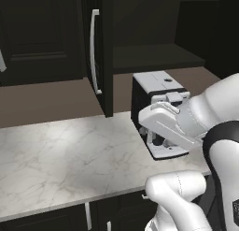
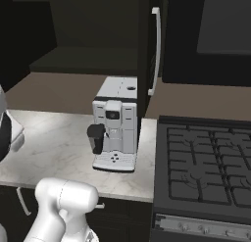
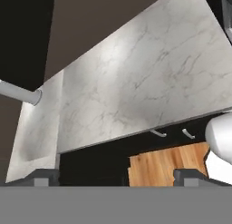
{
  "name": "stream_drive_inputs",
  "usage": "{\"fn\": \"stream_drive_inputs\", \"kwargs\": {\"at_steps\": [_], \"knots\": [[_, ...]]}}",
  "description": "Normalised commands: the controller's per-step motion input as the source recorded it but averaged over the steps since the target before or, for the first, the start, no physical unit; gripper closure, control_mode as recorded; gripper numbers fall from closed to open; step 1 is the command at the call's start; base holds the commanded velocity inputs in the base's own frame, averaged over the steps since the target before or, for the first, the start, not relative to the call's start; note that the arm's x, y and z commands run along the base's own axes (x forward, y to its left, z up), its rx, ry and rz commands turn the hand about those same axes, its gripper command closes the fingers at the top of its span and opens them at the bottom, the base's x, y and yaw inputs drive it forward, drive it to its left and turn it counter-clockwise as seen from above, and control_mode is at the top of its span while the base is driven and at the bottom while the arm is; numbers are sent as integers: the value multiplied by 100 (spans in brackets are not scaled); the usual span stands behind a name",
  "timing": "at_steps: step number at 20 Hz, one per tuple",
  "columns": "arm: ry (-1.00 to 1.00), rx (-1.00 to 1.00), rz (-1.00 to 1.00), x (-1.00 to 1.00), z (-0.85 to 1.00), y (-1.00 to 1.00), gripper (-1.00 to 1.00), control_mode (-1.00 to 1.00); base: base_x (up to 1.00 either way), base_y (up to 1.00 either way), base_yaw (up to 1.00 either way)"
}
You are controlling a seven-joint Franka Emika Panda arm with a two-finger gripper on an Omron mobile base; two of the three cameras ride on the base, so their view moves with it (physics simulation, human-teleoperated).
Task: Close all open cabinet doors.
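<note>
End effector [image 3: 116, 175] wide open, nothing held, over marble surface [image 1: 65, 155] front edge. Coffee machine [image 2: 115, 130] at surface's right end. Cabinet door [image 1: 99, 47] ajar above back edge, w/ silver handle [image 1: 94, 52].

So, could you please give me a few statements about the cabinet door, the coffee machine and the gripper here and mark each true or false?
1. The upper cabinet door stands open, edge-on over the counter. True.
2. The coffee machine sits on the stove. False: it stands on the marble counter, beside the stove.
3. The gripper holds the door's handle. False: it is open and holds nothing.
4. The door's silver bar handle is vertical. True.
5. The shelf inside the open cabinet holds plates. False: nothing is seen on it.
</note>
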Motion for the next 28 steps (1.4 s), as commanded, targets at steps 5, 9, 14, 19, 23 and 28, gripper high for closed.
{"fn": "stream_drive_inputs", "kwargs": {"at_steps": [5, 9, 14, 19, 23, 28], "knots": [[5, 9, -7, -18, 13, 49, -100, -100, 0, 0, 0], [3, 8, -7, -12, 6, 57, -100, -100, 0, 0, 0], [-1, 8, -15, 5, 7, 67, -100, -100, 0, 0, 0], [-2, 8, -24, 23, 9, 60, -100, -100, 0, 0, 0], [-3, 5, -28, 47, 6, 47, -100, -100, 0, 0, 0], [-9, 7, -27, 50, 12, 43, -100, -100, 0, 0, 0]]}}
